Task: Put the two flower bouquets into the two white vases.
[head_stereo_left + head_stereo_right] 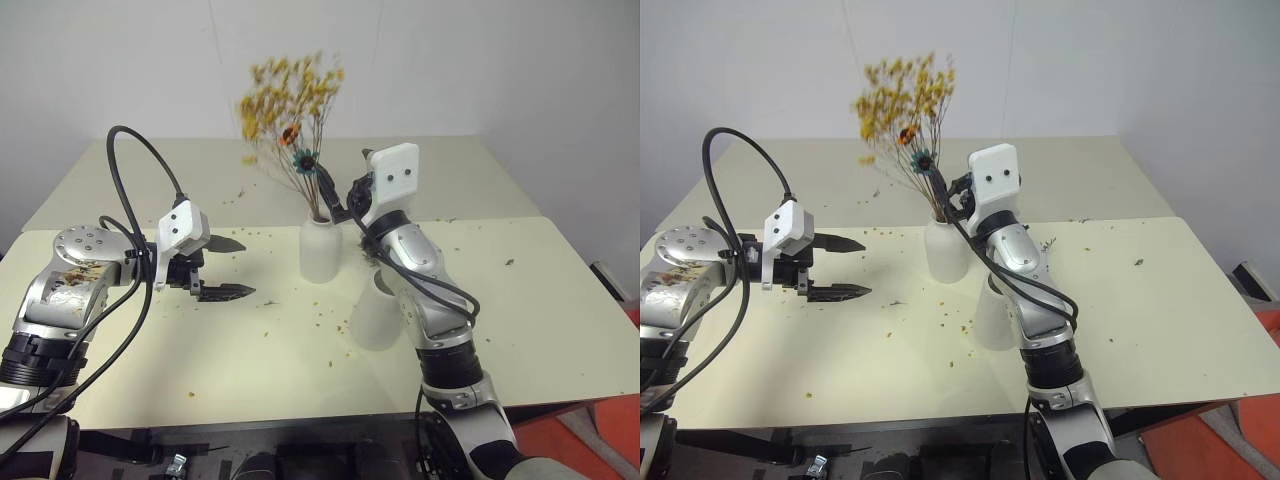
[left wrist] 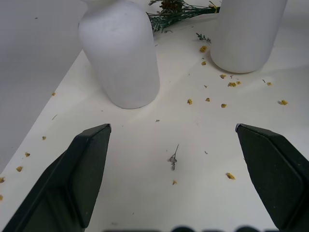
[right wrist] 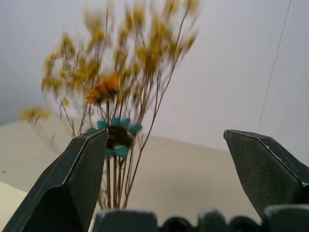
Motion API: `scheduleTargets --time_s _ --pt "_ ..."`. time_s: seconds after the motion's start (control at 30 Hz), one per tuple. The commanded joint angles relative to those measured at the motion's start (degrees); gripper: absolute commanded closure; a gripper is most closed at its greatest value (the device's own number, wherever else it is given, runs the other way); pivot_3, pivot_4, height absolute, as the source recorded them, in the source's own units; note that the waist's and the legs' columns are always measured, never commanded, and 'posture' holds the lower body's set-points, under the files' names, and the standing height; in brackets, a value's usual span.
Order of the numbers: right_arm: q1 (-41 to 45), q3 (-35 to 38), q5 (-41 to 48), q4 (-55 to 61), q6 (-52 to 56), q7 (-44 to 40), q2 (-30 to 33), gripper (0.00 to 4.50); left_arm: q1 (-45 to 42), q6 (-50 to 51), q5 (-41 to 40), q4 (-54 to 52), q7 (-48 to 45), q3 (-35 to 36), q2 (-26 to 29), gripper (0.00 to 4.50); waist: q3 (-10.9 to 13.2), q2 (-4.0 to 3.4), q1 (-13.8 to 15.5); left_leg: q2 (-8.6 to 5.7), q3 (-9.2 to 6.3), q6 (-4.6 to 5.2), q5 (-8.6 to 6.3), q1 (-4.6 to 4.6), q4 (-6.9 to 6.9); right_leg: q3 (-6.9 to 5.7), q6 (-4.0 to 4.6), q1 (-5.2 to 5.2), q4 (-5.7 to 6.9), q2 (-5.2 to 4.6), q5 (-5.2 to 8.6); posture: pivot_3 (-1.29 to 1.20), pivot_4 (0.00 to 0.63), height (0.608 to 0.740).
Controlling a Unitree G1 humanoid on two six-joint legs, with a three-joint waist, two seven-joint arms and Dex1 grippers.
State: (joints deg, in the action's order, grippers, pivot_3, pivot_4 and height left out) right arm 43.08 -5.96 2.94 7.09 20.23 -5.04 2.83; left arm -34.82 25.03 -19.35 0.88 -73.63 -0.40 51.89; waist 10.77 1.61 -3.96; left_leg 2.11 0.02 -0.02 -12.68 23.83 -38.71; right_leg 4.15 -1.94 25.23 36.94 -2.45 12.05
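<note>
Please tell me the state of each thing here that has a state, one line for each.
Yellow bouquet: standing in the bottle vase.
Bottle vase: upright, filled.
Cylinder vase: upright, contents hidden.
Green sprig: lying on the table.
Left gripper: open, empty.
Right gripper: open, empty.

Mid-bench, the bottle vase [image 1: 321,250] with its tall yellow bouquet [image 1: 290,105] and the cylinder vase [image 1: 377,310] just beside block passage; bare bench [image 1: 560,320] lies toward the right edge and far corners

Head stereo downward; wrist cameras along end effectors
</note>
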Motion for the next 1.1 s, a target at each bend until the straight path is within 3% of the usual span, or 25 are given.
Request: scheduleTargets --time_s 0.03,0.33,0.5,0.73,0.9,1.1 --pt "0.04 0.74 0.06 4.06 0.29 -0.19 -0.07 0.02 -0.82 -0.97 0.36 -0.52 -0.04 -0.02 0.40 0.00 0.00 0.00 0.01 0.00 0.00 0.00 0.00 0.00 0.00 0.00 0.00 0.00 0.00 0.00 0.00 0.00 0.150 0.740" --pt "-0.85 3.81 0.27 7.36 1.41 -0.26 3.26 0.02 -0.92 -1.18 0.32 -0.53 0.09 -0.11 0.32 0.00 0.00 0.01 0.08 0.00 0.00 0.00 0.00 0.00 0.00 0.00 0.00 0.00 0.00 0.00 0.00 0.00 0.150 0.740" --pt "1.04 13.39 8.47 12.80 12.91 -1.34 7.04 0.02 -0.87 0.13 -2.86 -2.28 -0.20 1.85 -0.44 0.00 0.00 0.01 0.36 -0.01 0.00 0.00 0.00 0.01 0.00 -0.01 0.00 -0.02 -0.02 -0.01 0.00 0.00 0.150 0.740" --pt "1.50 18.89 12.49 15.07 35.79 -10.18 29.63 0.02 -0.55 0.80 -5.07 -5.38 -1.89 0.72 -0.42 0.00 0.01 0.01 1.28 -0.02 0.03 0.00 0.00 0.02 0.03 -0.01 0.01 -0.04 -0.12 -0.02 0.03 0.00 0.150 0.740" --pt "0.90 19.36 16.22 10.45 48.65 -17.17 40.75 0.02 -1.66 0.97 -4.54 -6.51 -2.36 -1.91 -2.79 0.00 0.01 0.02 1.32 -0.02 0.06 0.00 0.00 0.00 0.06 0.03 -0.09 -0.04 -0.15 0.00 0.12 0.00 0.150 0.740" --pt "-1.95 9.07 21.05 5.79 50.06 -34.67 55.27 0.02 -3.33 -0.84 -3.56 -7.19 -4.18 -6.05 -5.78 0.00 0.01 0.03 1.43 -0.04 0.07 0.01 0.00 0.01 -0.01 0.06 -0.18 -0.10 -0.21 -0.02 0.17 0.00 0.150 0.740"
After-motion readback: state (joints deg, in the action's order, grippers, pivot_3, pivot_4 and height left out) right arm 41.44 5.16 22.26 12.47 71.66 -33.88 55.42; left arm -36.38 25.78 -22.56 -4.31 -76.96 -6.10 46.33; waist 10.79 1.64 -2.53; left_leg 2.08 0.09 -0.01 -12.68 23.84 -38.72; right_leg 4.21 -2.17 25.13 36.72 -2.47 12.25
